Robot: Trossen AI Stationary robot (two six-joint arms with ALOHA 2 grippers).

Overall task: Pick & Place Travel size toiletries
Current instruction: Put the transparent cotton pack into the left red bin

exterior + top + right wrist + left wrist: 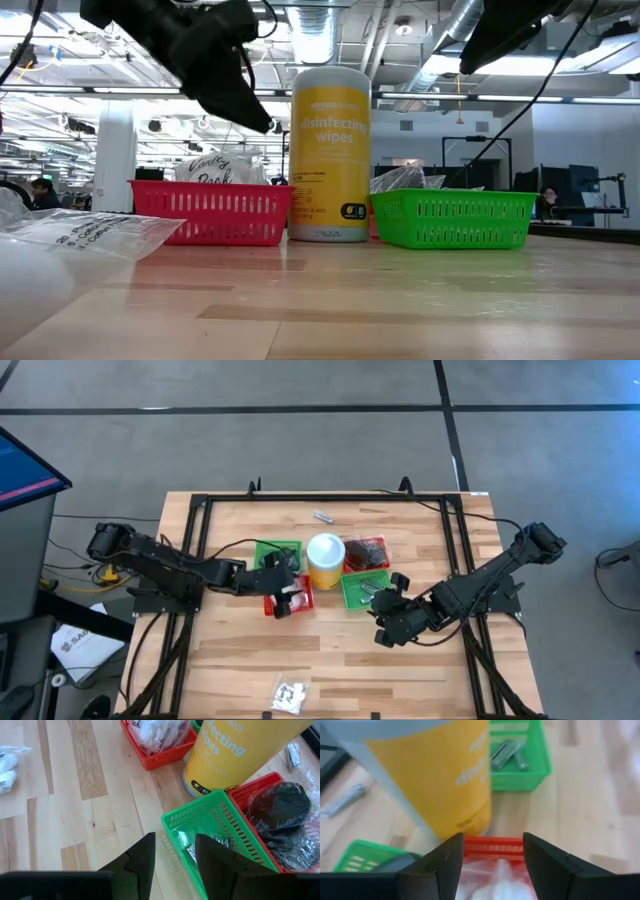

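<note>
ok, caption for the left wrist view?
Open left gripper above red basket of white packets, beside yellow wipes canister.

- A large open industrial lab or workshop hall.
- Exposed silver ducts and strip lights run across the bare ceiling.
- A wooden worktable with a black frame stands on grey floor.
- People sit at distant desks.

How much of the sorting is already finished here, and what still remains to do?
Most looks done: white packets lie in the front red basket, silvery pieces in the green basket, and bagged dark pieces in the rear red basket. In hand: nothing; the left gripper hangs open over the front red basket, and the right gripper waits beside the green basket. Left: a printed packet at the table's front edge and a small silvery item behind the yellow canister.
</note>
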